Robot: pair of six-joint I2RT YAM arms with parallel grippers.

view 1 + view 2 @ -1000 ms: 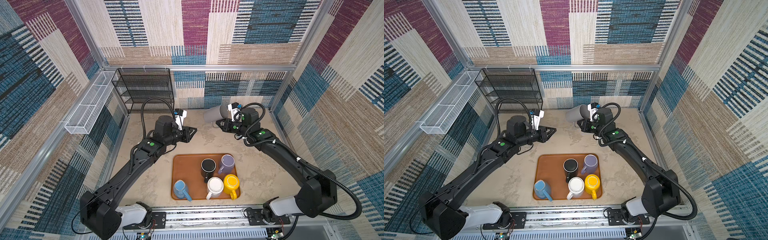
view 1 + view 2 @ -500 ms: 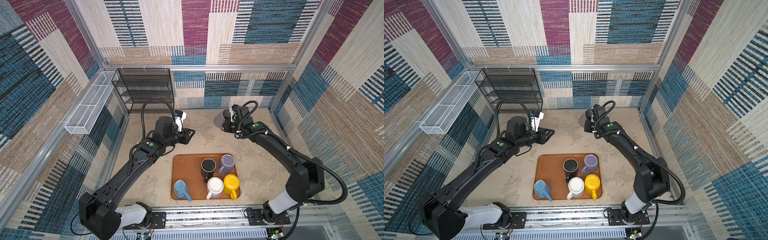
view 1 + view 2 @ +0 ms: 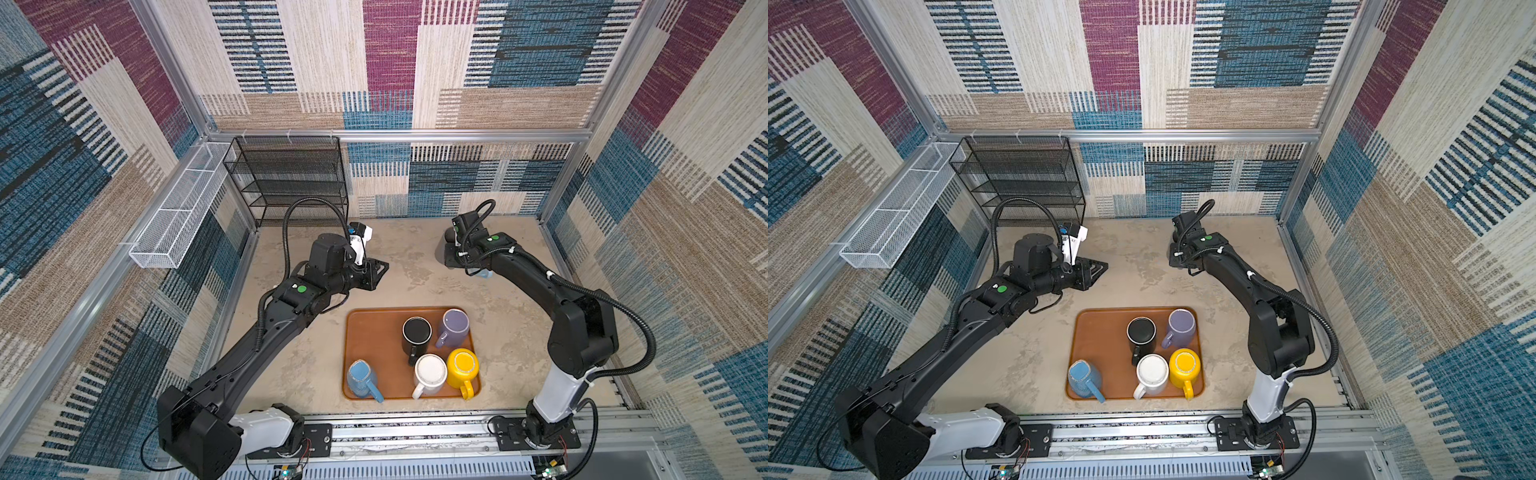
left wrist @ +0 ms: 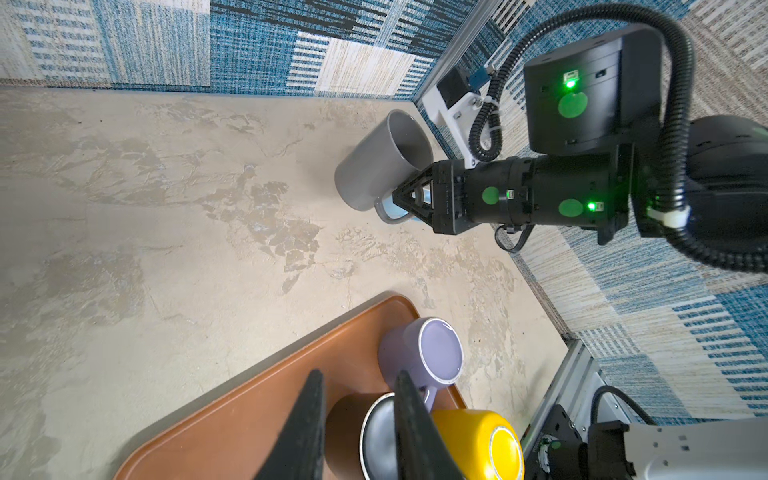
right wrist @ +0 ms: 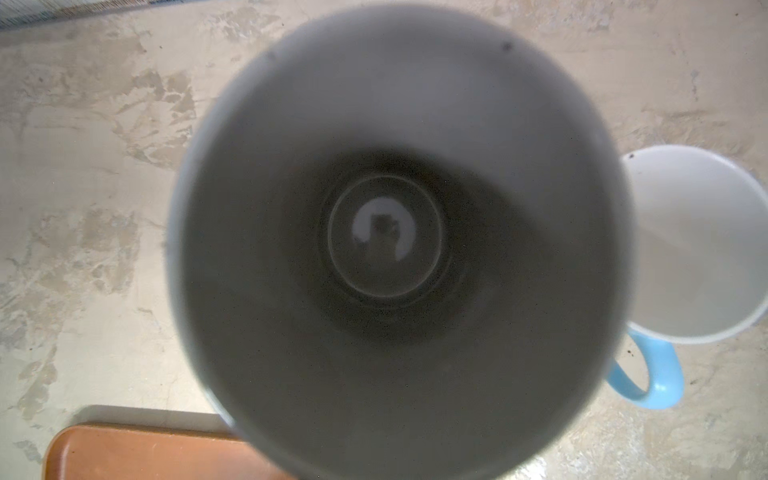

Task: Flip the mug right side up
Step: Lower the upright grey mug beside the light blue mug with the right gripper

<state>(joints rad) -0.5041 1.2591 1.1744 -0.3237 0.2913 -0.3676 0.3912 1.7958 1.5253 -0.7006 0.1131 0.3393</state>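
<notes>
The grey mug [image 4: 380, 160] hangs at the back right of the table. My right gripper [image 4: 401, 199] is shut on its handle. The right wrist view looks straight down into the mug [image 5: 386, 249], which fills most of that picture with its mouth facing the camera. The arm's wrist covers the mug in both top views. My left gripper [image 3: 380, 270] hovers left of the middle, pointing towards the right arm. Its jaws stand open and hold nothing [image 4: 358, 374].
A brown tray [image 3: 365, 332] at the front holds several mugs, bases up: black [image 3: 417, 332], lilac [image 3: 455, 326], white [image 3: 430, 372], yellow [image 3: 462, 365] and blue [image 3: 360, 376]. A light blue mug [image 5: 698, 245] stands upright beside the grey one. A black wire rack [image 3: 291, 178] stands at the back left.
My right wrist has rolled over, bringing the grey mug from lying sideways beside the gripper to underneath the wrist with its mouth up. The left arm has barely moved.
</notes>
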